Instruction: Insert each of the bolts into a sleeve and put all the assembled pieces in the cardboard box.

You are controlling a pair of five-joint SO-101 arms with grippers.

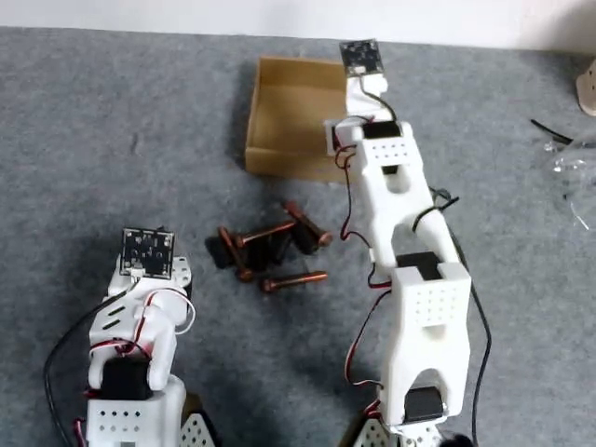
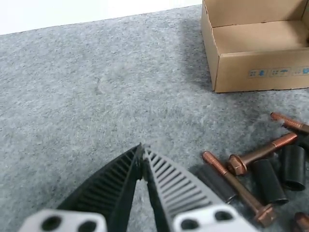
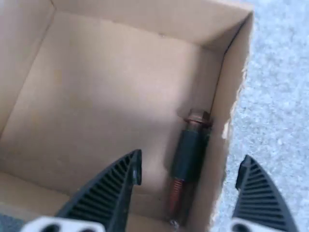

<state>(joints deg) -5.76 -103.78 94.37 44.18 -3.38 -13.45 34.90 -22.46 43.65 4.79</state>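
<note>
My right gripper [image 3: 190, 159] stands open above the near right corner of the cardboard box [image 3: 96, 96]. On the box floor below it, against the wall, lies a copper bolt with a black sleeve on its shank [image 3: 189, 153]. In the high view the box [image 1: 279, 112] is at the back centre, and loose copper bolts [image 1: 293, 278] and black sleeves [image 1: 279, 245] lie in a heap in front of it. My left gripper [image 2: 143, 155] is shut and holds nothing, low over the carpet to the left of the heap. Close to it lie a bolt [image 2: 236, 186] and a sleeve [image 2: 268, 181].
Grey carpet [image 1: 112, 121] covers the table, with free room at the left and back left. Clear plastic and a cable [image 1: 568, 158] lie at the right edge. The right arm's white body [image 1: 410, 242] stretches from the front to the box.
</note>
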